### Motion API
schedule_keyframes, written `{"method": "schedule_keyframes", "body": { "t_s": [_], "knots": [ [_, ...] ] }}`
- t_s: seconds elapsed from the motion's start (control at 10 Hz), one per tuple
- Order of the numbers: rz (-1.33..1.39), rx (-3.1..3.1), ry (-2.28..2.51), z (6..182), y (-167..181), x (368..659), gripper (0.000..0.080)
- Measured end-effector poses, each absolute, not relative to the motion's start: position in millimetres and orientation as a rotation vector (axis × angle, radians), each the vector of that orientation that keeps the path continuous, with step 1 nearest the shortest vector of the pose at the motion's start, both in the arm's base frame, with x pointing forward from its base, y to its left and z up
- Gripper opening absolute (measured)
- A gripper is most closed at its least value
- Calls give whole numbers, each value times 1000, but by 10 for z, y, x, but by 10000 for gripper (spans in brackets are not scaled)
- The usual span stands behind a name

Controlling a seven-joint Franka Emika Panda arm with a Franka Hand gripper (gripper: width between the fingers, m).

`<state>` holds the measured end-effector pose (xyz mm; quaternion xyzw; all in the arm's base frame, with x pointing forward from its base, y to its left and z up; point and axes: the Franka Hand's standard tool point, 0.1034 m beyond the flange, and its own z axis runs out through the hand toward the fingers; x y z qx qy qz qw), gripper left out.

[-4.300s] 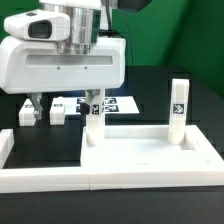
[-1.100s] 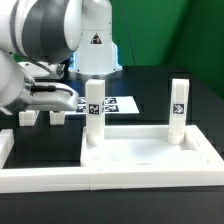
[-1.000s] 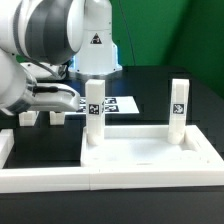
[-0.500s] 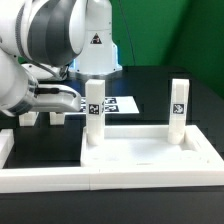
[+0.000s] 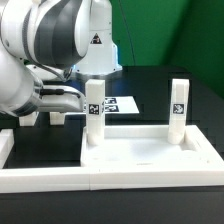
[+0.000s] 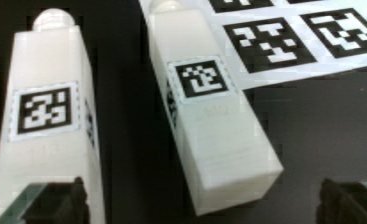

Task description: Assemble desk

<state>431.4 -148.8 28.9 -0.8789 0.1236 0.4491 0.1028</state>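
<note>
The tabletop [image 5: 140, 152] lies at the front of the table, toward the exterior view's right. Two legs stand upright on its rear corners: the left leg [image 5: 94, 112] on the exterior view's left, the right leg [image 5: 178, 108] on its right. A rail [image 5: 40, 172] lies at the front, just beside the tabletop on the exterior view's left. Behind the rail, two loose legs [image 5: 57, 116] [image 6: 47, 110] lie side by side with a gap between them. The marker board [image 5: 122, 104] [image 6: 295, 35] lies behind the left leg, just beside the nearer loose leg.

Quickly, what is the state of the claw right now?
Claw: open, holding nothing, fingers spread over a lying leg.
</note>
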Motion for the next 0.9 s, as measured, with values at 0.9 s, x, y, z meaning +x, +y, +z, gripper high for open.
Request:
{"method": "schedule_keyframes", "body": {
  "t_s": [0.9],
  "knots": [
    [1356, -2579, 353, 302, -1406, 4284, 649]
  ]
}}
